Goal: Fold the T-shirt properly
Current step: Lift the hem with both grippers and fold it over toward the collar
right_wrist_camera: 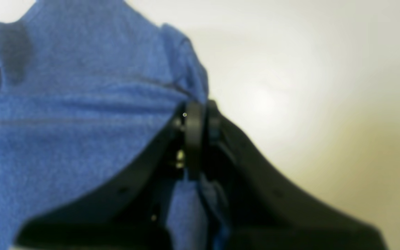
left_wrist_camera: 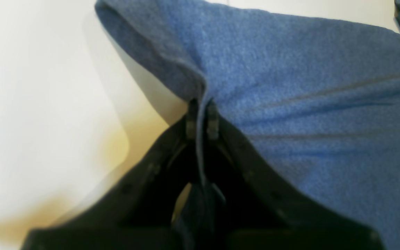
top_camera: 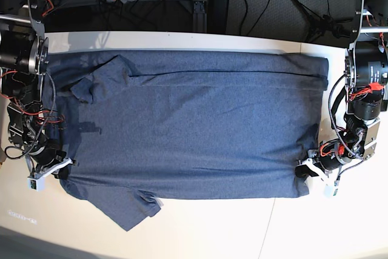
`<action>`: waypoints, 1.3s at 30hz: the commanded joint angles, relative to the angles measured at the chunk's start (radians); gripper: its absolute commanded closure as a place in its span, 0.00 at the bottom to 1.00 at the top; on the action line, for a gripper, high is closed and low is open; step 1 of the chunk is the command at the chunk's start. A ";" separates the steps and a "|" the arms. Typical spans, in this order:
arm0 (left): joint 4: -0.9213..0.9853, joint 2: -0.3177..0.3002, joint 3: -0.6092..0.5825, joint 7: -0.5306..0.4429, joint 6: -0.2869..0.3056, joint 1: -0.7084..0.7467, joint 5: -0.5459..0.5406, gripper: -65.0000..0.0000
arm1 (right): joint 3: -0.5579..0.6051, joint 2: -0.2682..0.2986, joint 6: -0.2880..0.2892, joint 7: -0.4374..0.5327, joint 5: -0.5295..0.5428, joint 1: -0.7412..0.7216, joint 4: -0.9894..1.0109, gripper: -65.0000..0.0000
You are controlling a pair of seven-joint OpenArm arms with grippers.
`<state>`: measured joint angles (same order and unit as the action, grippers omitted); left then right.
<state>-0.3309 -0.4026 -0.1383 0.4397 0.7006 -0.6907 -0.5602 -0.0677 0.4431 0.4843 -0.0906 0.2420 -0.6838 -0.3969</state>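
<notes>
Arms low, fingers [top_camera: 301, 171] pinching T-shirt [top_camera: 194, 125] edges

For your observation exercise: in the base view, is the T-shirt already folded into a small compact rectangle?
No. The T-shirt lies spread wide across the table, with one sleeve sticking out at its lower edge.

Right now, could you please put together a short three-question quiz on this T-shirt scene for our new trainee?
1. True or false: the left gripper is shut on the T-shirt.
2. In the base view, the short sleeves lie toward which side: A) left, B) right?
3. Fill in: the right gripper pinches the shirt's ____ edge in the base view (near or far).

Key:
1. True; fabric passes between its fingertips.
2. A; one sleeve lies folded over the body, the other sticks out at the near edge.
3. Near.
</notes>
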 commanded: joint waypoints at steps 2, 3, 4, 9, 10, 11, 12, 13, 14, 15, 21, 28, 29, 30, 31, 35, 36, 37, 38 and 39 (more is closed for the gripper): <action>-0.008 -0.026 0.000 0.011 -0.002 -0.042 -0.021 1.00 | -0.002 0.022 0.056 0.031 0.012 -0.033 -0.032 1.00; -0.008 -0.028 0.000 0.028 -0.002 -0.044 -0.038 1.00 | -0.002 0.022 0.064 0.031 0.012 -0.033 -0.037 1.00; -0.010 -0.032 0.000 0.046 -0.002 -0.045 -0.058 1.00 | -0.002 0.022 0.068 0.030 0.012 -0.032 -0.041 1.00; -0.016 -0.050 0.000 0.187 -0.002 -0.043 -0.213 1.00 | -0.002 0.025 0.070 0.027 0.012 0.009 -0.103 1.00; -0.018 -0.053 0.000 0.225 -0.002 -0.043 -0.252 1.00 | -0.002 0.027 0.070 0.026 0.011 0.028 -0.124 1.00; -0.020 -0.058 0.000 0.265 -0.002 -0.043 -0.294 1.00 | -0.002 0.029 0.070 0.026 0.011 0.049 -0.148 1.00; -0.024 -0.063 0.000 0.306 -0.002 -0.043 -0.337 1.00 | -0.002 0.031 0.070 0.027 0.011 0.071 -0.175 1.00; -0.030 -0.067 0.000 0.347 -0.002 -0.043 -0.380 1.00 | -0.002 0.033 0.070 0.027 0.012 0.094 -0.203 1.00; -0.037 -0.073 0.000 0.392 -0.002 -0.043 -0.421 1.00 | -0.002 0.034 0.070 0.027 0.012 0.117 -0.234 1.00; -0.044 -0.077 0.000 0.439 -0.002 -0.043 -0.458 1.00 | -0.002 0.039 0.070 0.027 0.013 0.139 -0.264 1.00; -0.090 -0.097 0.000 0.601 -0.002 -0.037 -0.603 1.00 | -0.005 0.064 0.069 0.026 0.012 0.243 -0.390 1.00; -0.133 -0.108 0.000 0.663 -0.002 -0.020 -0.654 1.00 | -0.049 0.077 0.069 0.026 0.041 0.298 -0.411 1.00; -0.147 -0.113 0.000 0.666 -0.002 -0.008 -0.658 1.00 | -0.057 0.077 0.069 0.026 0.047 0.300 -0.411 1.00; -0.165 -0.118 0.000 0.668 -0.002 0.005 -0.658 1.00 | -0.064 0.078 0.069 0.026 0.051 0.306 -0.411 1.00; -0.185 -0.125 0.000 0.669 -0.002 0.021 -0.659 1.00 | -0.071 0.077 0.069 0.026 0.055 0.311 -0.411 1.00; -0.293 -0.151 0.000 0.671 -0.002 0.104 -0.658 1.00 | -0.076 0.077 0.069 0.027 0.055 0.321 -0.411 1.00; -0.323 -0.158 0.000 0.671 -0.002 0.126 -0.659 1.00 | -0.076 0.077 0.069 0.027 0.055 0.321 -0.411 1.00; -0.354 -0.163 0.000 0.671 -0.002 0.144 -0.659 1.00 | -0.076 0.077 0.069 0.027 0.056 0.322 -0.411 1.00; -0.385 -0.167 0.000 0.671 -0.002 0.160 -0.658 1.00 | -0.076 0.077 0.069 0.027 0.056 0.322 -0.411 1.00; -0.414 -0.169 0.000 0.671 -0.002 0.171 -0.658 1.00 | -0.076 0.077 0.069 0.027 0.056 0.322 -0.411 1.00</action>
<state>-0.7288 -0.5491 -0.1432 1.1229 0.6971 -0.4850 -1.1999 -0.1337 0.4957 0.4889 -0.0906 0.2901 -0.3355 -0.7898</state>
